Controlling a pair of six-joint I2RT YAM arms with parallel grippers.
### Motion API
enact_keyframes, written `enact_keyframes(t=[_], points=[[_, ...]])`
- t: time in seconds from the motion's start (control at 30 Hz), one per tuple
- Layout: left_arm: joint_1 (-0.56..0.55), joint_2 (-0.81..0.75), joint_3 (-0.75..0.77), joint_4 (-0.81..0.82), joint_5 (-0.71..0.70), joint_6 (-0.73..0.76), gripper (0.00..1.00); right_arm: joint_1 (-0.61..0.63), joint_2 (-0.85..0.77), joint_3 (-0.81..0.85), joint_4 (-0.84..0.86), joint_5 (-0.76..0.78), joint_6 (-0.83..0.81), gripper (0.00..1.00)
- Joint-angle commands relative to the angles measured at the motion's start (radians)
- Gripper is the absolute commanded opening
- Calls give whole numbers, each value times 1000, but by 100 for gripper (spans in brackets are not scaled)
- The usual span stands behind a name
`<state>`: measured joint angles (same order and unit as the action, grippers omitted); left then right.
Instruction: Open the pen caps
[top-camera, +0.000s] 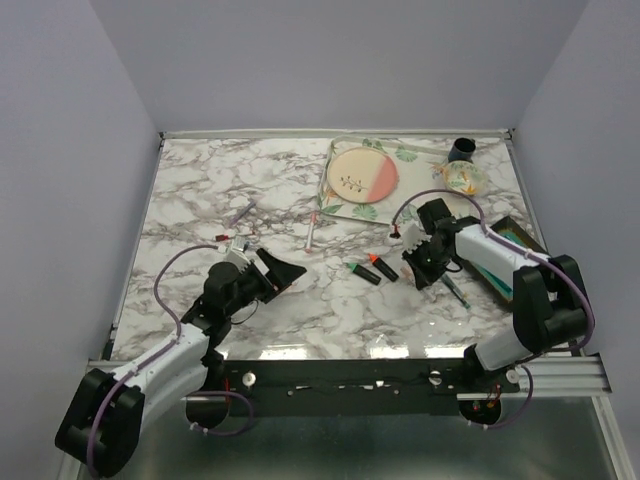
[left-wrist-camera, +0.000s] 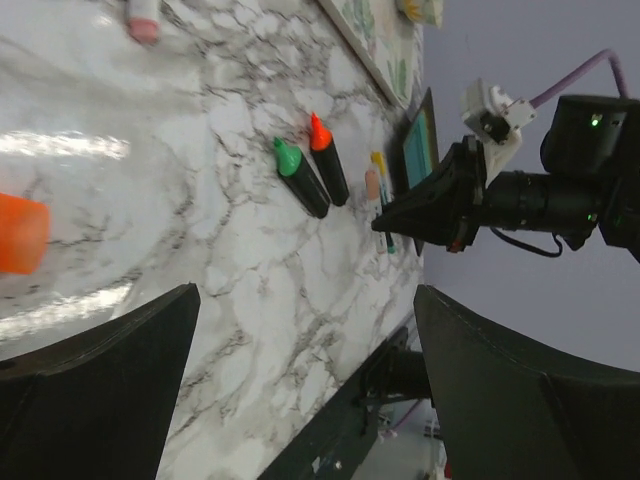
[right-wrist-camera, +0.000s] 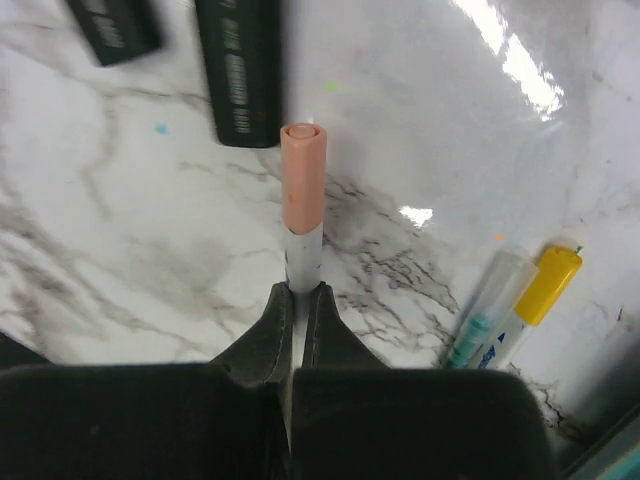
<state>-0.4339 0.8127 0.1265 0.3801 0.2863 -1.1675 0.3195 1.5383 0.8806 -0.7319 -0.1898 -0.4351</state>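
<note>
My right gripper (right-wrist-camera: 302, 292) is shut on the white barrel of a thin pen (right-wrist-camera: 302, 255), just below its peach-pink cap (right-wrist-camera: 302, 175), which is still on the pen. In the top view that gripper (top-camera: 418, 270) sits right of two black highlighters, one with a green cap (top-camera: 354, 267) and one with an orange cap (top-camera: 375, 259). My left gripper (left-wrist-camera: 305, 292) stands wide open with nothing between its fingers, low over the table at the front left (top-camera: 288, 275). An orange cap (left-wrist-camera: 20, 232) lies at the left edge of the left wrist view.
A yellow-capped pen (right-wrist-camera: 548, 285) and a teal pen (right-wrist-camera: 485, 310) lie beside the right gripper. A white pen with a pink cap (top-camera: 313, 232) and a purple pen (top-camera: 240, 215) lie mid-table. A plate (top-camera: 362, 175), a black cup (top-camera: 463, 150) and a patterned bowl stand at the back right.
</note>
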Motion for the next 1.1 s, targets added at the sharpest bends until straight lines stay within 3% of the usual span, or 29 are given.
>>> enact_keyframes(t=[0.0,0.13,0.27,0.47,0.7,0.97,1.03,1.07], points=[[-121,130,68,271,-35,-73,96,4,-164,21,-10,-310,-77,1],[-241,298,150,393,-107,-87,90,4,-245,14,-52,-523,-138,1],[-331,523,240,532,-167,-122,84,3,-300,14,-47,-606,-140,1],[-442,732,401,582,-237,-138,82,4,-311,18,-47,-635,-134,1],[-511,798,492,544,-269,-121,78,4,-303,20,-38,-617,-116,1],[-536,809,541,430,-306,-89,48,4,-317,18,-21,-617,-94,1],[-537,813,545,416,-303,-90,30,4,-319,17,-18,-614,-88,1],[-539,818,545,419,-303,-92,26,4,-319,15,-17,-614,-88,0]])
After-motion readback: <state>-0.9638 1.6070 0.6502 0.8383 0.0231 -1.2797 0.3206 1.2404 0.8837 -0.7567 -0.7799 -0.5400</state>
